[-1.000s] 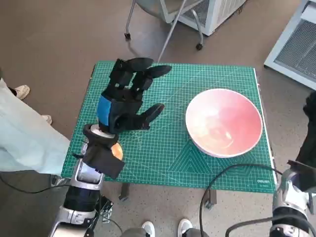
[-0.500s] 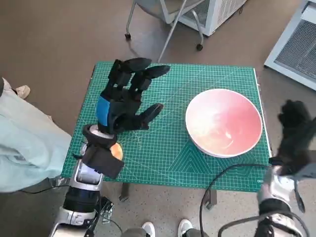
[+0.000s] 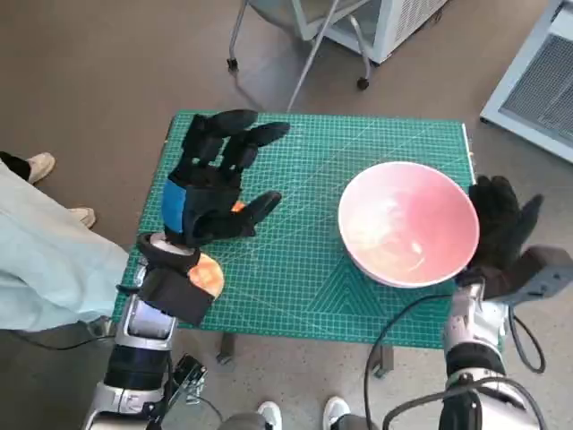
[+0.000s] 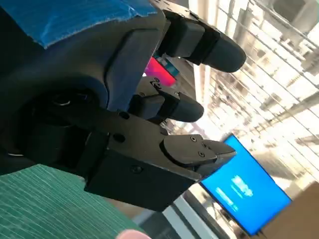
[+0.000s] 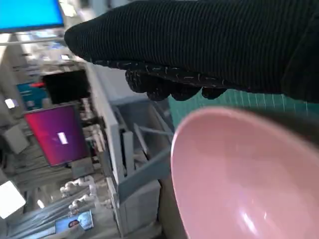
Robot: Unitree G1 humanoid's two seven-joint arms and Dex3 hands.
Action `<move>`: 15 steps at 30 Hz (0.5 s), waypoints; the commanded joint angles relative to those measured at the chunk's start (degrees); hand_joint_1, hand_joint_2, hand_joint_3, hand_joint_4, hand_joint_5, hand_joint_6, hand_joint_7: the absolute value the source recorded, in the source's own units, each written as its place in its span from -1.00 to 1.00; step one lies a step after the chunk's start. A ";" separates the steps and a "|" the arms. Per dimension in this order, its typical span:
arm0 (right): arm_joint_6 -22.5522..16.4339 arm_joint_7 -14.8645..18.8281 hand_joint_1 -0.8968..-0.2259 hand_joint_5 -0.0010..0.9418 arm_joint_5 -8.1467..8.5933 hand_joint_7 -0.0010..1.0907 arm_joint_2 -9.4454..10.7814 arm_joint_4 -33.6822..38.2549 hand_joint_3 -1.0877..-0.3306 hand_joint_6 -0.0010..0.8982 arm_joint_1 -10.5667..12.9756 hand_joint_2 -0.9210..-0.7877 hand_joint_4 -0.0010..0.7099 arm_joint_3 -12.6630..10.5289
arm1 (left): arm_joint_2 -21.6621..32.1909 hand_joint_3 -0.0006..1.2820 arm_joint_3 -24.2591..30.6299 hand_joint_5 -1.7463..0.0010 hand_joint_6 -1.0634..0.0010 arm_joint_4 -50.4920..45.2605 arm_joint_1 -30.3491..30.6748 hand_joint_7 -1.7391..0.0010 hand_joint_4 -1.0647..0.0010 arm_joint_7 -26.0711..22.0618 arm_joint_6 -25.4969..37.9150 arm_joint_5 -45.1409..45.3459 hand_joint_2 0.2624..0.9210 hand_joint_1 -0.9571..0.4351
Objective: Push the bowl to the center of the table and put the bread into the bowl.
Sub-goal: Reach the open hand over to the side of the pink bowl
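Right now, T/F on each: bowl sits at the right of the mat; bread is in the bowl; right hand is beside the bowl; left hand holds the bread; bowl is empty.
1. The pink bowl sits at the right of the green cutting mat: true.
2. Bread is in the bowl: false, the bread lies near the mat's left edge, under the left wrist.
3. The right hand is beside the bowl's right rim: true.
4. The left hand holds the bread: false, it holds nothing, fingers spread.
5. Bowl is empty: true.

No text or label can be read
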 commanded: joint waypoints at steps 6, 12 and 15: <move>3.90 -0.74 0.19 -1.00 0.90 0.28 2.78 1.77 -0.65 -1.00 -2.72 -1.00 -0.35 -0.70 | 2.09 -0.55 2.15 0.36 0.51 -3.11 3.23 0.11 0.46 2.18 -0.31 0.99 0.73 0.29; 5.19 -0.30 0.22 -1.00 1.05 0.28 4.05 2.02 -0.71 -1.00 -4.95 -1.00 -0.41 -0.82 | 2.94 -0.65 3.51 0.41 0.49 -4.49 4.61 0.14 0.43 2.95 0.15 1.32 0.83 0.27; 5.54 0.22 0.23 -1.00 1.32 0.31 4.94 2.08 -0.71 -1.00 -6.19 -1.00 -0.44 -1.00 | 3.19 -0.71 4.11 0.43 0.48 -5.44 5.43 0.15 0.41 3.40 0.57 1.56 0.89 0.26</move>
